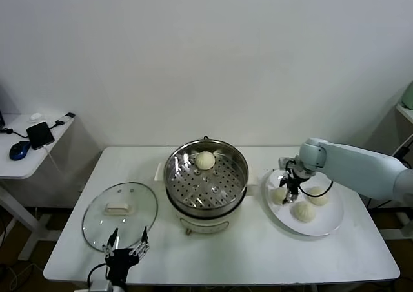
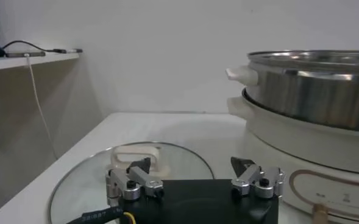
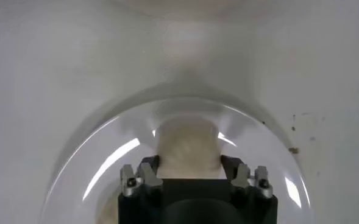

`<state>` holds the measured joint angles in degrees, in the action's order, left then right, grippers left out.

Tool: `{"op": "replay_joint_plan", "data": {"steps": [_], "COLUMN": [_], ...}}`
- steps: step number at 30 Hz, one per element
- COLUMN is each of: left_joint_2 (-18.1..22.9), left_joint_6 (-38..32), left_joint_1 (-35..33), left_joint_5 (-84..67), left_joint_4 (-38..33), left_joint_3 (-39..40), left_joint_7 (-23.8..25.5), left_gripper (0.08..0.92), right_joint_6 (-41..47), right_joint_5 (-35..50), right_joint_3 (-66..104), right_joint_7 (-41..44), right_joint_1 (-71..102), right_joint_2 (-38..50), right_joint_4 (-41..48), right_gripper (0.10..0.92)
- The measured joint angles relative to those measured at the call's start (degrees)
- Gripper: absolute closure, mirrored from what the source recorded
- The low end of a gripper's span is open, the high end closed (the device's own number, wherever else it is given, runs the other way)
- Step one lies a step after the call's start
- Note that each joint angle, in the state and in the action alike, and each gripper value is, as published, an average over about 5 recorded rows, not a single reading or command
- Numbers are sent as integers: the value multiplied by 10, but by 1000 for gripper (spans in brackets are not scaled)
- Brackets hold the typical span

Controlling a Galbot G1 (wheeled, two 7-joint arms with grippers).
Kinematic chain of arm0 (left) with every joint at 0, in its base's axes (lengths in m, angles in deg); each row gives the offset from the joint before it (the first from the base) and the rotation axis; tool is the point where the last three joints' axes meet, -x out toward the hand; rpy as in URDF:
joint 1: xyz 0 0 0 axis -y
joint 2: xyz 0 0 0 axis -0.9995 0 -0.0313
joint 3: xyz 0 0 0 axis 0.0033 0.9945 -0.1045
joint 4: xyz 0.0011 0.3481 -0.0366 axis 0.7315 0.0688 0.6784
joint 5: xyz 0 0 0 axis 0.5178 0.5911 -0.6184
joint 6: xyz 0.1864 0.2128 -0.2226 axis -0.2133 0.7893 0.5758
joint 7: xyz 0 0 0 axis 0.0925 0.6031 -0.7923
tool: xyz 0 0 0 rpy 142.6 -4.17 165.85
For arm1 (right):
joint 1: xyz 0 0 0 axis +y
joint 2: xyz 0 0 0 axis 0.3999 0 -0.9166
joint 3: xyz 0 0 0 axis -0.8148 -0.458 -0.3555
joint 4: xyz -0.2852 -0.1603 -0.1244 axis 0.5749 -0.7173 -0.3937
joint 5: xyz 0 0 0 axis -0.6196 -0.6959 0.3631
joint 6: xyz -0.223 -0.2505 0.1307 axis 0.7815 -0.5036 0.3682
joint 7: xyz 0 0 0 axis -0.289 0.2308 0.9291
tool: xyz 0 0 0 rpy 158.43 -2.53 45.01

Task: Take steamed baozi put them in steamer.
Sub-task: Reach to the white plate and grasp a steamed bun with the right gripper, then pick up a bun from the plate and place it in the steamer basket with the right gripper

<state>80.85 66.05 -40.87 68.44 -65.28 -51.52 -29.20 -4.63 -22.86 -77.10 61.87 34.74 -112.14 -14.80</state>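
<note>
The steamer (image 1: pixel 206 179) stands mid-table with one baozi (image 1: pixel 205 160) on its perforated tray at the far side. Three more baozi lie on a white plate (image 1: pixel 326 224) to its right. My right gripper (image 1: pixel 288 190) reaches down onto the leftmost one (image 1: pixel 279 195). In the right wrist view its fingers press both sides of that baozi (image 3: pixel 188 149), which still rests on the plate (image 3: pixel 106 158). My left gripper (image 1: pixel 126 240) waits open at the table's front left, over the near rim of the glass lid (image 2: pixel 81 182).
The glass lid (image 1: pixel 120 214) lies flat left of the steamer (image 2: pixel 313 91). Two baozi (image 1: pixel 303 210) (image 1: pixel 317 195) sit close beside the right gripper. A side table (image 1: pixel 26 156) with a phone and mouse stands far left.
</note>
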Motion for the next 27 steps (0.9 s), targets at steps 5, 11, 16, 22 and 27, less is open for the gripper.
{"op": "replay_joint_plan", "data": {"steps": [5, 11, 16, 22, 27], "left_joint_2": [-1, -3, -7, -8, -8], "left_joint_6": [0, 0, 0, 0, 0], "left_joint_1": [-4, -7, -8, -4, -5], "left_joint_5": [1, 2, 2, 3, 3], "left_joint_4": [-7, -15, -19, -25, -30], "left_joint_3": [1, 4, 7, 11, 11], "left_joint_7": [0, 0, 0, 0, 1], "left_gripper": [177, 177, 177, 177, 177], "right_joint_6": [-4, -11, 1, 43, 84], "right_joint_5": [17, 72, 150, 259, 317], "right_joint_3": [-19, -81, -116, -120, -107], "right_joint_7": [14, 42, 49, 15, -27], "right_joint_1": [-42, -161, -270, -346, -356], "right_joint_2": [5, -9, -40, -98, -154], "right_joint_4": [-17, -39, -70, -139, -179], "right_gripper": [380, 380, 377, 375, 379]}}
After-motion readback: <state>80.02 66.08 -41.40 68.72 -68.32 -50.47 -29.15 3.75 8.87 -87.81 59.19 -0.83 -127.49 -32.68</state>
